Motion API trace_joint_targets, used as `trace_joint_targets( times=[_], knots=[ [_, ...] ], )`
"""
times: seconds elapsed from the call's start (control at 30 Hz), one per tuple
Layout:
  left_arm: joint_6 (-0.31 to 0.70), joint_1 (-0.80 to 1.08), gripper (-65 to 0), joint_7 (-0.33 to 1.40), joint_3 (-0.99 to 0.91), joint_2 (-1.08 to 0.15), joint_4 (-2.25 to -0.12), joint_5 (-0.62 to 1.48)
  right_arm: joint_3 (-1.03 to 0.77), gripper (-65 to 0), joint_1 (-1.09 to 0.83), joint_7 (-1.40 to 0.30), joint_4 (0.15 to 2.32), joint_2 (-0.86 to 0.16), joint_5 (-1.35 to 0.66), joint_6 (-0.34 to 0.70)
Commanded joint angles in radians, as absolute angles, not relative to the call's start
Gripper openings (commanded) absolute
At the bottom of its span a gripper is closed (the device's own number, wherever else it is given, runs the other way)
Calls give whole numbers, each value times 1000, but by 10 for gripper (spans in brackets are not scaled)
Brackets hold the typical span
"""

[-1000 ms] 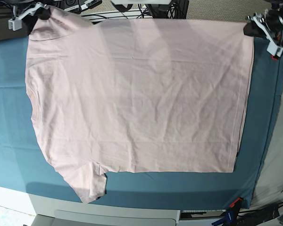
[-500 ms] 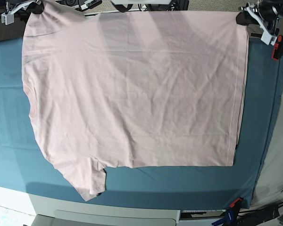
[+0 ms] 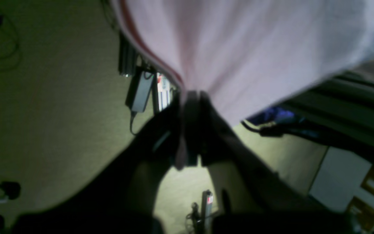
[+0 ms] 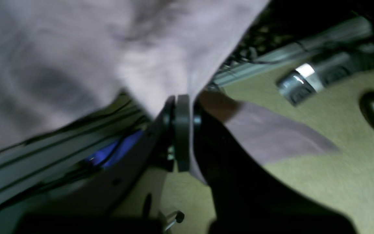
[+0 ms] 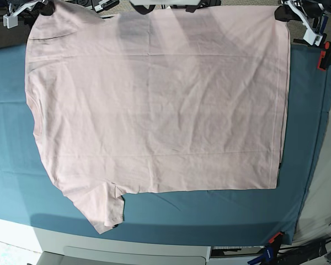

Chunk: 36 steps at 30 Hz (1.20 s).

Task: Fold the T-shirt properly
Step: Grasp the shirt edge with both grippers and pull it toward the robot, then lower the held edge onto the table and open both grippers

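Observation:
The pale pink T-shirt (image 5: 154,105) hangs stretched flat between both arms, plain side toward the base camera, its lower edge and one sleeve (image 5: 102,210) resting on the teal cloth. My left gripper (image 5: 284,12) at the top right is shut on a shirt corner; in its wrist view the dark fingers (image 3: 190,107) pinch the T-shirt fabric (image 3: 245,48). My right gripper (image 5: 39,8) at the top left is shut on the opposite corner; its wrist view shows the pads (image 4: 182,126) clamping the T-shirt cloth (image 4: 76,55), with a flap hanging past them.
The teal table cloth (image 5: 220,215) covers the table, with a red clamp (image 5: 324,55) on its right edge and another clamp (image 5: 273,240) at the front right corner. Cables and equipment lie on the floor behind the table.
Both grippers have pulled the shirt's far edge further back and up; the fabric is tauter and smoother, and its near hem has slid slightly away from the table's front.

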<state>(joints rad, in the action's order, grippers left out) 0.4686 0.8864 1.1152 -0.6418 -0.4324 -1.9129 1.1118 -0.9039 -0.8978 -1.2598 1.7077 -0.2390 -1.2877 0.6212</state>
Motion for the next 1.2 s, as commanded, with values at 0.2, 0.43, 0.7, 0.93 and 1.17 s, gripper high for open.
trace_joint_targets(
  times=[0.2, 0.43, 0.7, 0.93, 1.17],
  knots=[
    [521, 850, -650, 1050, -651, -447, -2091, 1107, -941, -650, -869, -1190, 1964, -164, -1239, 639],
    [514, 722, -650, 1020, -650, -447, -2091, 1066, -925, -650, -611, -1070, 2027, -146, -951, 577],
    [515, 597, -650, 993, -635, -452, -2090, 1013, -769, -650, -426, -952, 2027, -147, -683, 516],
    [514, 502, -650, 969, -480, -485, -2009, 909, -621, -650, -343, -871, 1991, -147, -476, 472],
    [437, 433, -650, 948, -435, -485, -1928, 828, -604, -650, -260, -814, 1838, -148, -402, 426]
  ],
)
